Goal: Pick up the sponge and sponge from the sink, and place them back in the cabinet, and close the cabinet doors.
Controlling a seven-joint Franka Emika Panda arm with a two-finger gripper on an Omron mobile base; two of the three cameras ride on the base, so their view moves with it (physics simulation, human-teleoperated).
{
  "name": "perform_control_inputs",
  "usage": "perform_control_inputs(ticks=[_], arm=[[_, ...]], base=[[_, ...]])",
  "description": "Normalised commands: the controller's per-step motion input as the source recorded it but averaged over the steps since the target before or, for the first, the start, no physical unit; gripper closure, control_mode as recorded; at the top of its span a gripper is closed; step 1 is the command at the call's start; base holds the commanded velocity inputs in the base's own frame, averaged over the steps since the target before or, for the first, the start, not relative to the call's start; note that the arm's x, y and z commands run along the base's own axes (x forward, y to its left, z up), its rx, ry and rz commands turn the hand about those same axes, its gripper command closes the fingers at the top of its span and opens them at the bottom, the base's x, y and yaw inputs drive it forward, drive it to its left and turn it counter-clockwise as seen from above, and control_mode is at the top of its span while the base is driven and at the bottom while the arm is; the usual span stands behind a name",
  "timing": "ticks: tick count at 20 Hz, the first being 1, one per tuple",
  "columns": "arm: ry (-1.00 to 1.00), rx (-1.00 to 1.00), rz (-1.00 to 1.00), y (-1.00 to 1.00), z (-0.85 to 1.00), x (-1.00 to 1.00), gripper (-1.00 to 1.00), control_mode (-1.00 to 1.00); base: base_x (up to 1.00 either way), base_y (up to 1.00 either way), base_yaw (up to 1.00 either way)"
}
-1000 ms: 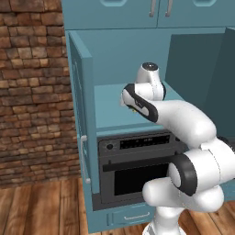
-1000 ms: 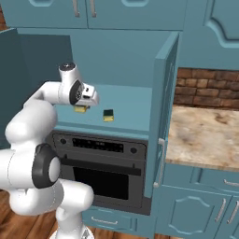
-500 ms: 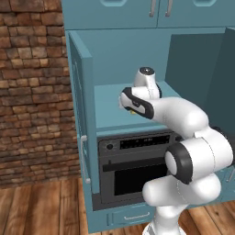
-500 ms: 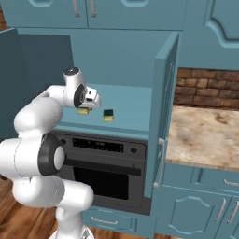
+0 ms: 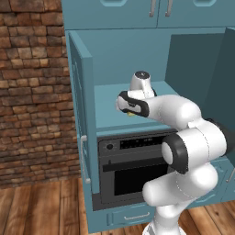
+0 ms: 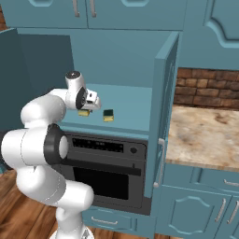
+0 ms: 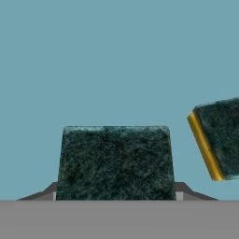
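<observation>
A sponge (image 7: 115,161), dark green face toward the camera, sits between my fingertips with my gripper (image 7: 115,195) shut on it. In the right base view my gripper (image 6: 89,101) holds this sponge (image 6: 84,112) low over the teal shelf of the open cabinet (image 6: 130,107), left of the middle. The second sponge (image 6: 108,115) lies on the shelf just to its right, also seen as the sponge (image 7: 218,140) in the hand view. In the left base view a yellow edge of the held sponge (image 5: 131,114) peeks out under the hand. Both cabinet doors (image 6: 163,116) (image 5: 79,119) stand open. The sink is out of view.
A black built-in oven (image 6: 105,163) sits under the shelf. Tan marble counter (image 6: 205,135) runs to the right with a brick wall (image 6: 205,88) behind it. Another brick wall (image 5: 32,92) stands to the left. Upper teal doors (image 5: 156,9) hang above the compartment.
My hand has moved a little deeper into the cabinet and lower toward the shelf, still carrying the sponge. The other sponge has not moved.
</observation>
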Motion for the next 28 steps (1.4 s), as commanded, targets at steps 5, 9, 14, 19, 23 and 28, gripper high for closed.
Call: perform_control_inputs(ticks=[5, 9, 14, 19, 23, 28], arm=[[0.0, 0.0, 0.0, 0.06, -0.22, 0.24, 1.0, -1.0], [0.0, 0.0, 0.0, 0.02, -0.13, 0.18, 1.0, -1.0], [0.0, 0.0, 0.01, 0.0, -0.02, 0.14, 1.0, -1.0], [0.0, 0.0, 0.01, 0.0, -0.05, 0.17, 1.0, -1.0], [0.0, 0.0, 0.0, 0.0, -0.1, 0.22, 1.0, -1.0], [0.0, 0.0, 0.0, 0.0, -0.11, 0.19, 1.0, -1.0]], base=[[0.0, 0.0, 0.0], [0.0, 0.0, 0.0], [0.0, 0.0, 0.0], [0.0, 0.0, 0.0], [0.0, 0.0, 0.0], [0.0, 0.0, 0.0]])
